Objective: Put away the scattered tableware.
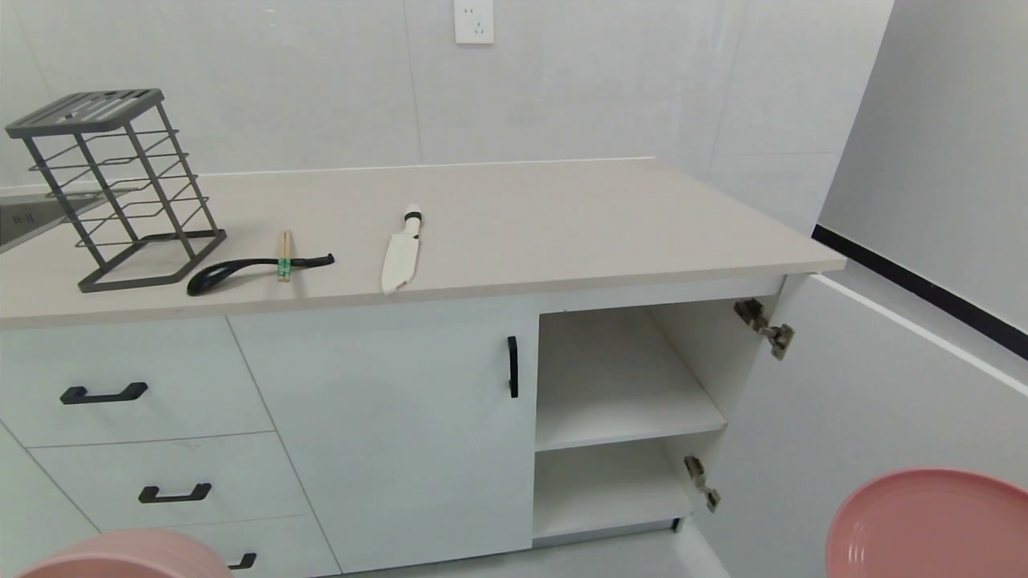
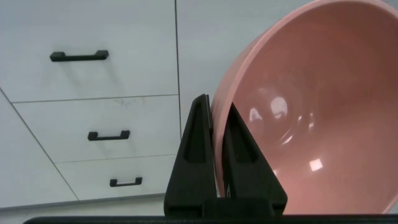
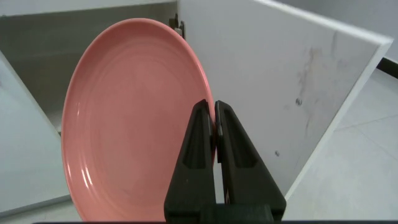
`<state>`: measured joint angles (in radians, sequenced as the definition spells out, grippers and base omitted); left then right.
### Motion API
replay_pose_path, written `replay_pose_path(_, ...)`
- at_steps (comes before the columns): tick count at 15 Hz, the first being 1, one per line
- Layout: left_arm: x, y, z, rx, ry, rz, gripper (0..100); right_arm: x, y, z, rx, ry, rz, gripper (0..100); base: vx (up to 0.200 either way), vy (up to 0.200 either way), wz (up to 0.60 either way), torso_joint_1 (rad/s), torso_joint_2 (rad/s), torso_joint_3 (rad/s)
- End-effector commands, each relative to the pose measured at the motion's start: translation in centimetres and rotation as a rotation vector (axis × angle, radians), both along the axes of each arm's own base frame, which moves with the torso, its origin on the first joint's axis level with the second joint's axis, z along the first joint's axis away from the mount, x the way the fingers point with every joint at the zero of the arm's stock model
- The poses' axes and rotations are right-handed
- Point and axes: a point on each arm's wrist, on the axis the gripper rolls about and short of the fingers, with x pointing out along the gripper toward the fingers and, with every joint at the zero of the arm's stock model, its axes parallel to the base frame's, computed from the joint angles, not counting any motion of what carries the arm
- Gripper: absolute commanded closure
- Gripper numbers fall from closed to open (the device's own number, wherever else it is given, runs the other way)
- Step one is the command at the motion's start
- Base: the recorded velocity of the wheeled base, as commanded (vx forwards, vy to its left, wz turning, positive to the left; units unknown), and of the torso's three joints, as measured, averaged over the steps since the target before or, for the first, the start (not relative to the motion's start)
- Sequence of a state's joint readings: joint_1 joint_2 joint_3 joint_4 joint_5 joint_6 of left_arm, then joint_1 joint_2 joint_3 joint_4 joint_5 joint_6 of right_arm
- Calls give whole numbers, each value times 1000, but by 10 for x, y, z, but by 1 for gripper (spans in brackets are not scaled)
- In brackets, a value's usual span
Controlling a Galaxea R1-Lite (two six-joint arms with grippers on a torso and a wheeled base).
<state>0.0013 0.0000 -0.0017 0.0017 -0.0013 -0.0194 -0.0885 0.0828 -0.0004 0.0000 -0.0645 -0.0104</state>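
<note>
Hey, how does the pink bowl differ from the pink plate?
The bowl is deep with a curved wall; the plate is flat and shallow. The bowl's inside is smooth and glossy; the plate shows faint rings. Both are pink, and each is pinched at its rim, bowl by the left gripper, plate by the right gripper.

A glossy pink bowl (image 2: 311,106) catches highlights; the pink plate (image 3: 137,112) looks smooth, faintly ringed (a softer sheen). Matt dark metal wire forms the rack (image 1: 120,185); the beige countertop (image 1: 562,217) is matt.
</note>
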Motion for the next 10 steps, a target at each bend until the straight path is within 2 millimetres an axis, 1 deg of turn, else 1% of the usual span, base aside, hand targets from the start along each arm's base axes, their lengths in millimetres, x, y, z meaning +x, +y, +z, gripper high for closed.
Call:
replay_pose_path(1, 0, 0, 0, -1, 2, 0, 100, 0, 0, 0, 0, 2, 0, 100, 0, 0, 0, -85, 452, 369)
replay_pose_path(4, 0, 0, 0, -1, 0, 0, 100, 0, 0, 0, 0, 2, 0, 100, 0, 0, 0, -40, 429, 372)
replay_pose_path(5, 0, 0, 0, -1, 2, 0, 100, 0, 0, 0, 0, 2, 0, 100, 0, 0, 0, 2, 139, 95)
replay_pose_path(10, 0, 0, 0, -2, 2, 2, 100, 0, 0, 0, 0, 2, 0, 100, 0, 0, 0, 0, 0, 0)
